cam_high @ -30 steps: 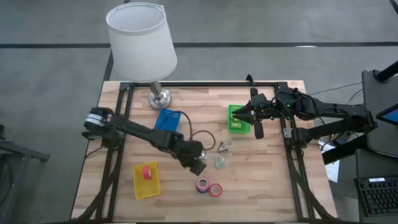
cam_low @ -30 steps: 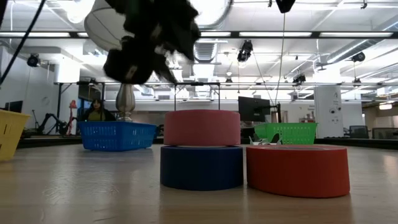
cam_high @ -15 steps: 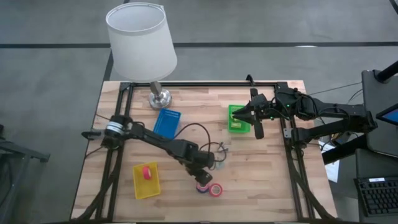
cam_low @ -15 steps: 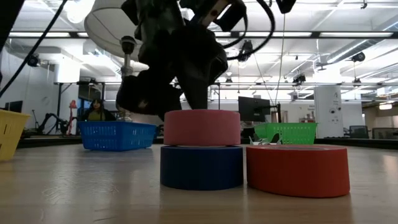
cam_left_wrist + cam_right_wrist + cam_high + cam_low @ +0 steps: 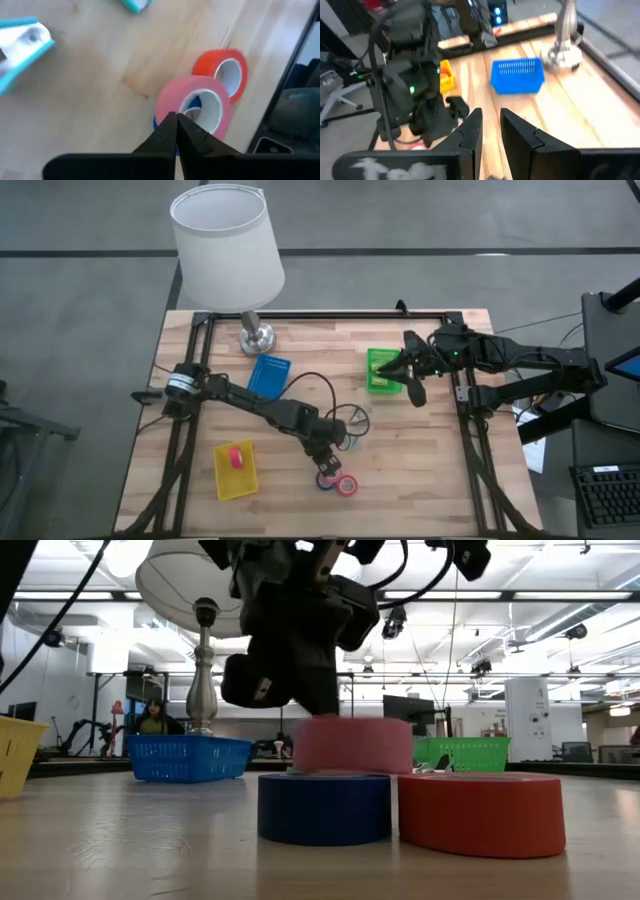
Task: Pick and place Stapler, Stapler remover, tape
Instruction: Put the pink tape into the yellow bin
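The surface (image 5: 420, 450) is a pale butcher-block top of wooden strips, edged by a black metal frame (image 5: 330, 315). At its far side stands a lamp (image 5: 226, 242) with a white shade and a silver base. Near it sits a blue tray (image 5: 268, 375), toward the right a green tray (image 5: 381, 370), and near the front left a yellow tray (image 5: 236, 471) with a red item inside. The floor around is grey.

In the low view the room behind is a large hall with strip lights, ceiling rigging and monitors; a person (image 5: 155, 716) sits far back beyond the blue tray. No writing or brand can be read.

The tape (image 5: 336, 481) lies near the front of the surface: a pink roll (image 5: 197, 107) stacked on a blue roll (image 5: 324, 807), with a red roll (image 5: 223, 72) just beside them. The left gripper (image 5: 176, 124) sits right over the pink roll, its jaws pressed together at the roll's rim. The right gripper (image 5: 406, 367) hovers by the green tray, jaws narrow, holding nothing visible.
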Controlling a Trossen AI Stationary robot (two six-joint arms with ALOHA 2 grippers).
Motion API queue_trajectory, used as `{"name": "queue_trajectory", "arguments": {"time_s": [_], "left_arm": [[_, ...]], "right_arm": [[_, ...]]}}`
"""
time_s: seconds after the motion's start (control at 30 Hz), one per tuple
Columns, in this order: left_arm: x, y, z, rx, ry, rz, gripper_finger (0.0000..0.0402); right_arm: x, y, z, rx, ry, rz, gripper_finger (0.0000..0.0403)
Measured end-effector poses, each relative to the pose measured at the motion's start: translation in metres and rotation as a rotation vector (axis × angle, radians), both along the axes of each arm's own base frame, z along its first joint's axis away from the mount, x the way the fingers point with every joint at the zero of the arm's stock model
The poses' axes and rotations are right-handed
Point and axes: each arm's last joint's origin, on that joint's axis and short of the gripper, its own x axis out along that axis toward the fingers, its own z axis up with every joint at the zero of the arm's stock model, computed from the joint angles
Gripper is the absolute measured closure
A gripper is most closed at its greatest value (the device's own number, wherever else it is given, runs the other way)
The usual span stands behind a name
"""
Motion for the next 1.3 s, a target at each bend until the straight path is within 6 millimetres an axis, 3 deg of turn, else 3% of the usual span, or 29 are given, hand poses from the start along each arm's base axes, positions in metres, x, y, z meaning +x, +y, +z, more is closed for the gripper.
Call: {"name": "queue_trajectory", "arguments": {"time_s": [0.27,0.4,0.57,0.8,0.93,1.13,1.3], "left_arm": [[-0.002,0.014,0.023,-0.002,-0.07,0.05,0.0398],[-0.004,0.021,0.021,-0.018,-0.036,0.037,0.0385],[-0.002,0.016,0.034,0.053,-0.178,-0.206,0.0335],[-0.002,0.023,0.037,0.222,-0.239,-0.37,0.022],[-0.004,0.015,0.038,0.358,-0.293,-0.525,0.0168],[0.003,0.016,0.029,0.439,-0.308,-0.559,0.0148],[0.007,0.006,0.017,0.391,-0.32,-0.602,0.0151]], "right_arm": [[-0.006,0.004,-0.007,0.186,0.093,0.041,0.0354],[-0.008,0.007,-0.009,0.197,0.129,0.061,0.0355],[-0.008,0.007,-0.009,0.214,0.131,0.049,0.0354],[-0.007,0.007,-0.01,0.224,0.133,0.039,0.036],[-0.005,0.006,-0.011,0.206,0.14,0.014,0.0359],[-0.005,0.006,-0.012,0.175,0.139,0.001,0.0359],[-0.005,0.006,-0.012,0.165,0.139,0.007,0.036]]}}
